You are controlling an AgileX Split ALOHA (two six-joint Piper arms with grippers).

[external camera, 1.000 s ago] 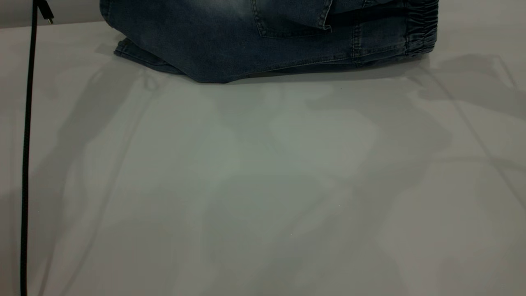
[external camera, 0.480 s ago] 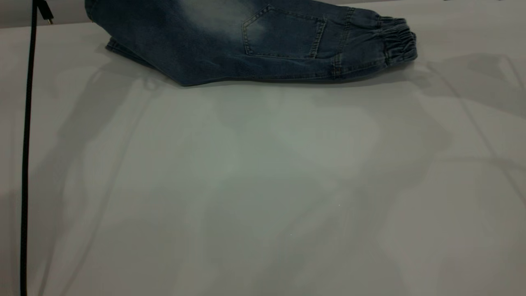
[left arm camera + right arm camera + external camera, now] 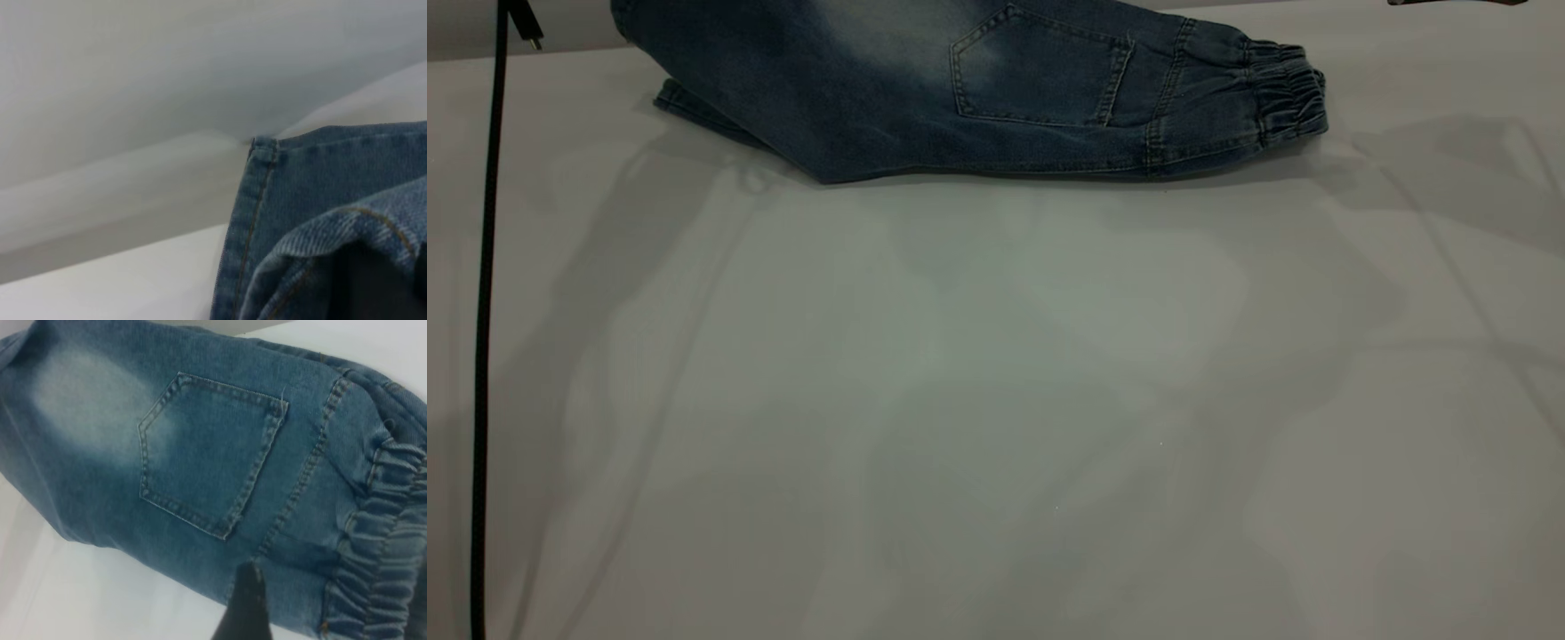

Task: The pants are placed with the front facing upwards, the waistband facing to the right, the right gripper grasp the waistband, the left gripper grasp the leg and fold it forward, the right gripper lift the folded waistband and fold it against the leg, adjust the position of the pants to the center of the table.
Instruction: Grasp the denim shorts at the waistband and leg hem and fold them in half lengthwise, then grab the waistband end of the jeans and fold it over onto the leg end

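Note:
The pants (image 3: pixel 889 98) lie folded lengthwise at the far side of the table (image 3: pixel 996 400), a patch back pocket (image 3: pixel 1040 76) facing up. The gathered waistband (image 3: pixel 1285 93) points right. In the right wrist view my right gripper (image 3: pixel 337 587) hovers open over the waistband (image 3: pixel 383 540); one black fingertip (image 3: pixel 245 600) shows beside the pocket (image 3: pixel 207 453), with nothing gripped. In the left wrist view the stitched leg hem (image 3: pixel 257 200) shows at the lower right, and denim drapes over a dark shape (image 3: pixel 373 287) at my left gripper. Neither gripper's jaws appear in the exterior view.
A black cable (image 3: pixel 485 311) hangs down the left side of the exterior view. A dark sliver (image 3: pixel 1458 2) pokes in at the top right edge. The table's bare white surface stretches from the pants to the near edge.
The pants dropped from a raised, bunched fold to lie flat, shifting slightly left; the back pocket now faces up. In the last half second they barely moved and the dark sliver appeared.

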